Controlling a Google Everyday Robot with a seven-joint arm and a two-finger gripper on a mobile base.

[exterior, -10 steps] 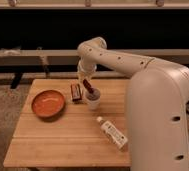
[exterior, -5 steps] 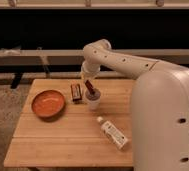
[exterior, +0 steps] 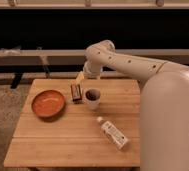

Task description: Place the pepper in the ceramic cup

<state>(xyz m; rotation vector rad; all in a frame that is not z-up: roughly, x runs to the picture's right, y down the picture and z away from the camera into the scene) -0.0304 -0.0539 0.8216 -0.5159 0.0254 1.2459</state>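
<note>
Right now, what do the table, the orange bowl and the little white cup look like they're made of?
The table looks like pale wood: plank seams and grain show. The orange bowl seems glazed ceramic or plastic, smooth and slightly shiny; I can't tell which. The white cup looks like matte ceramic, thick-walled, with something dark inside. The claw hangs above the cup.
</note>
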